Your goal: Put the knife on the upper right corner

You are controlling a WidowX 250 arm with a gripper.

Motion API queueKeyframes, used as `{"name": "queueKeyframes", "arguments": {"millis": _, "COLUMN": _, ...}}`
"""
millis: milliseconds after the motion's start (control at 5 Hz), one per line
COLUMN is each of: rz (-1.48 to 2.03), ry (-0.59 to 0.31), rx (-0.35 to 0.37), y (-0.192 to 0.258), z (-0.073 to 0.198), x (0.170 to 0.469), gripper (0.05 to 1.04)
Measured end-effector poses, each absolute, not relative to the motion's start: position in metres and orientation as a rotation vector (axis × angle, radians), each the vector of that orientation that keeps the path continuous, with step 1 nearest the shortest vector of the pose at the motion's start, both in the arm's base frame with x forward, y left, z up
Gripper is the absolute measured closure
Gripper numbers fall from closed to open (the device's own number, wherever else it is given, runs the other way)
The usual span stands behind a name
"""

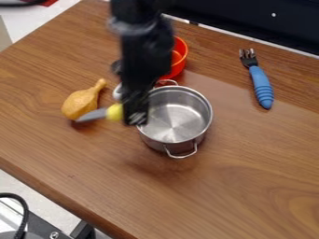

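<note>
Bench (243, 186) takes up most of the view, brown wood grain w/ a soft sheen. One edge slants from mid L down to the bottom, another climbs from the L side up to the top, and the back edge runs along a dark panel (261, 23) w/ a pale strip btwn. Widest gaps for moving: btwn the pot and the R side of the view, and btwn the pot and the near edge. Pale floor (12, 179) past the L edges, w/ a black cable (24, 210) bottom L.

Black arm (146, 51) comes in from the top, L of center, passing in front of part of the red bowl (181, 58). Metal pot (177, 116) sits upright near the middle, one loop handle toward the bowl, the other toward the near edge. Blue-handled fork (260, 86) is well apart, upper R, tines toward the panel. Orange drumstick (81, 102) lies on the L, thin end up.

End effector (135, 118) is at the pot's L side, closed on the knife (114, 112) by its yellow handle afaict. Grey blade points L, tip near the drumstick's fat end.
</note>
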State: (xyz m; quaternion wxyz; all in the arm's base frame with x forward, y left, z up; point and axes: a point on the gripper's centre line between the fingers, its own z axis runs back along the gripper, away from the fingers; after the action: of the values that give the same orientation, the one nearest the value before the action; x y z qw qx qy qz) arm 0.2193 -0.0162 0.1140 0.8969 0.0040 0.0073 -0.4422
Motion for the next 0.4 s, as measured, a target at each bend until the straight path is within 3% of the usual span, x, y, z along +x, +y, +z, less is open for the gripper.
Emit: {"name": "queueKeyframes", "arguments": {"millis": 400, "rz": -0.777, "ry": -0.030, "rx": -0.025, "y": -0.068, "z": 0.127, "x": 0.273, "gripper": 0.682}}
